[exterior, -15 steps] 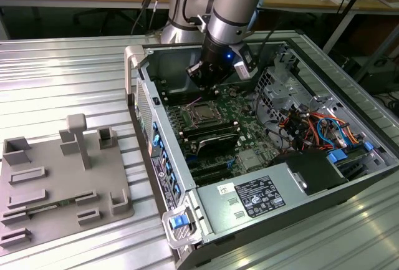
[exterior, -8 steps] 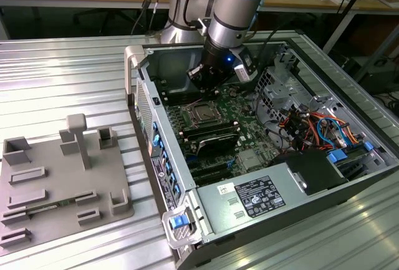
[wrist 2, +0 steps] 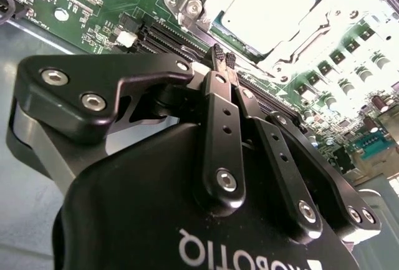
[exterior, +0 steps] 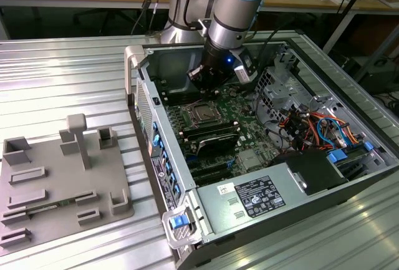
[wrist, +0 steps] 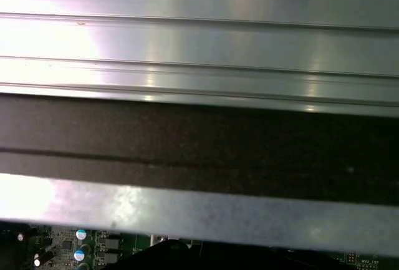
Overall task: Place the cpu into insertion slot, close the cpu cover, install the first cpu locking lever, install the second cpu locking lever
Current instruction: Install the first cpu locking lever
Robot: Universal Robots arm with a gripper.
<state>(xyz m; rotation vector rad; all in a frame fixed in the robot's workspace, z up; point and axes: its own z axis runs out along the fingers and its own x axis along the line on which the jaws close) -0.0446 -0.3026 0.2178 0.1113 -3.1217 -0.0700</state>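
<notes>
From the exterior view I see the arm [exterior: 234, 8] reaching down into the open computer case [exterior: 262, 158], which lies on its side on the ribbed metal table [exterior: 62, 77]. The gripper [exterior: 206, 86] hangs just above the green motherboard [exterior: 240, 117], and the insertion slot [exterior: 202, 113] sits right beneath it, at about 6 o'clock from the fingertips in that view. Whether the tips touch anything I cannot tell from there.

In the second wrist view the gripper [wrist 2: 223, 56] has its two black fingers [wrist 2: 218, 133] brought together, tips meeting with nothing visible between them. Just past the tips, at roughly 1 o'clock, lies the cpu [wrist 2: 271, 5], its pale metal top washed bright by the light, seated flat in the insertion slot [wrist 2: 187, 8]. The cpu cover [wrist 2: 293, 55] appears to lie down around the chip as a silver frame, though the glare keeps me from being sure how it is latched, and I cannot make out the levers' positions.

On the table at 9 o'clock from the case, well apart from it, rests a grey fixture plate [exterior: 62, 183] with upright blocks. Inside the case, toward 3 o'clock, I see a bundle of coloured cables [exterior: 318, 126], and near 5 o'clock a grey power supply box [exterior: 262, 198]
</notes>
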